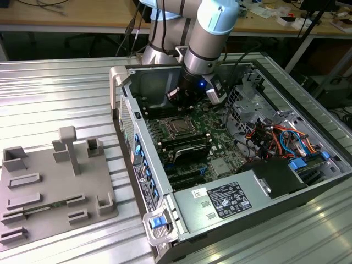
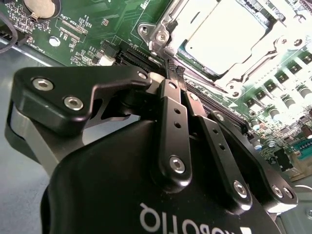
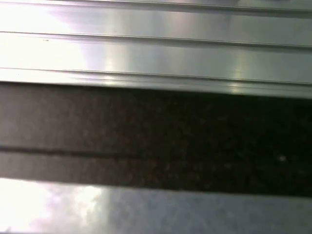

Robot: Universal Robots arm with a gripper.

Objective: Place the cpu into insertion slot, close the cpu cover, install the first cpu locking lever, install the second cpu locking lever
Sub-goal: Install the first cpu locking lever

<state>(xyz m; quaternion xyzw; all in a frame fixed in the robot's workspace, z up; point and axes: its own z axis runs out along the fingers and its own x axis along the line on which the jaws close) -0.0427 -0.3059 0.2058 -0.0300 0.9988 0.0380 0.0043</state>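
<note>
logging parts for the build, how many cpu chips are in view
1. The cpu sits on the green board, framed by the metal cover. The arm may hide others.

Arm (image 1: pixel 204 47): silver-grey tubes, pale blue joint caps. Hand (image 2: pixel 173 69): black linkage, silver screws.

The cpu (image 2: pixel 229 34), a small flat square chip with a pale silvery-grey metal top, lies level and face-up in the insertion slot (image 1: pixel 187 132), a small square dark socket with a thin metal rim on the green circuit board, a little above the middle of the exterior view. The cpu cover (image 2: pixel 168 27), a square shiny silvery metal frame plate with a large square cut-out, lies folded down flat around the chip, whose top shows through the cut-out in the second wrist view.
</note>
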